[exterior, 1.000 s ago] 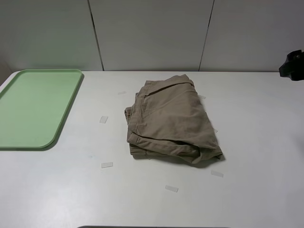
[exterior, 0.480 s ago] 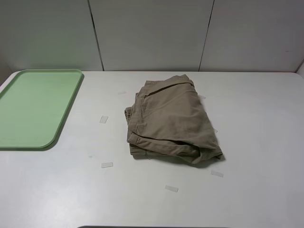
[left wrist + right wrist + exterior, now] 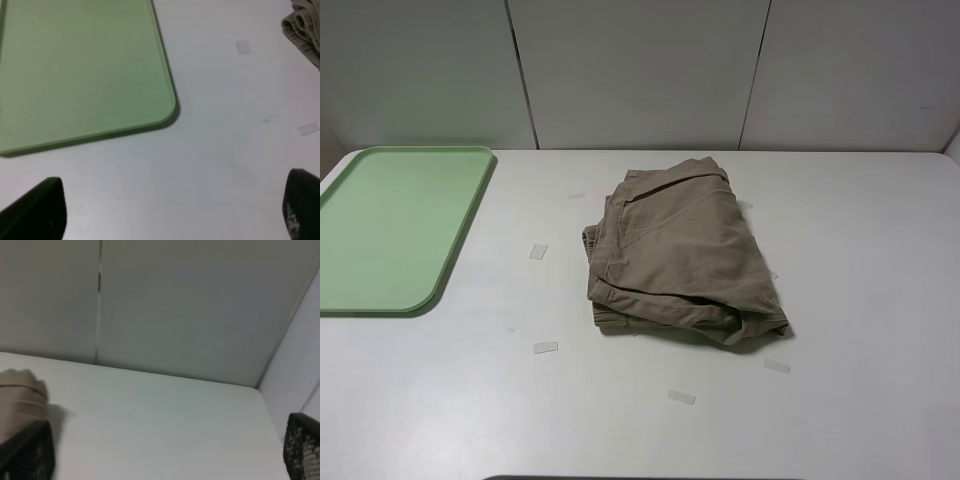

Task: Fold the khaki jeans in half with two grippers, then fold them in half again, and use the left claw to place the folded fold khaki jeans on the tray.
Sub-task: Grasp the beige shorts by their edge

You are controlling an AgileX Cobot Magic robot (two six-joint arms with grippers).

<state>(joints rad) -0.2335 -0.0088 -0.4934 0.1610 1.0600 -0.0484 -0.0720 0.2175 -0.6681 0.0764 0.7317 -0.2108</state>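
Seeing left gripper (image 3: 169, 216) with jaws spread wide, black fingertips (image 3: 35, 212) sitting at opposite edges of its wrist view, only white table (image 3: 220, 165) showing between them. Gripping nothing, touching no cloth.

Working outward from those jaws: meeting the near right corner of the tray (image 3: 167, 107), pale green, flat, low-rimmed, lying just beyond the fingertips. Catching a gathered edge of the khaki jeans (image 3: 305, 27) further right, well apart from the tray, with small tape pieces (image 3: 243, 46) lying on the table between the two.

Seeing right gripper (image 3: 165, 456) likewise with jaws standing wide apart, dark fingertips (image 3: 30, 455) framing tabletop alone, pinching nothing. Pointing toward the far wall panels (image 3: 190, 305); picking up a blurred tan edge of the jeans toward the scene's left.

Turning to the high view, both grippers sitting outside its frame. Finding the khaki jeans (image 3: 675, 250) lying folded into a compact bundle at the middle of the table, thicker folded edge facing the near side, more tape pieces scattered around it. Finding the tray (image 3: 380, 220) lying at the far left, well apart from the bundle; jeans resting on the tabletop, not on the tray.
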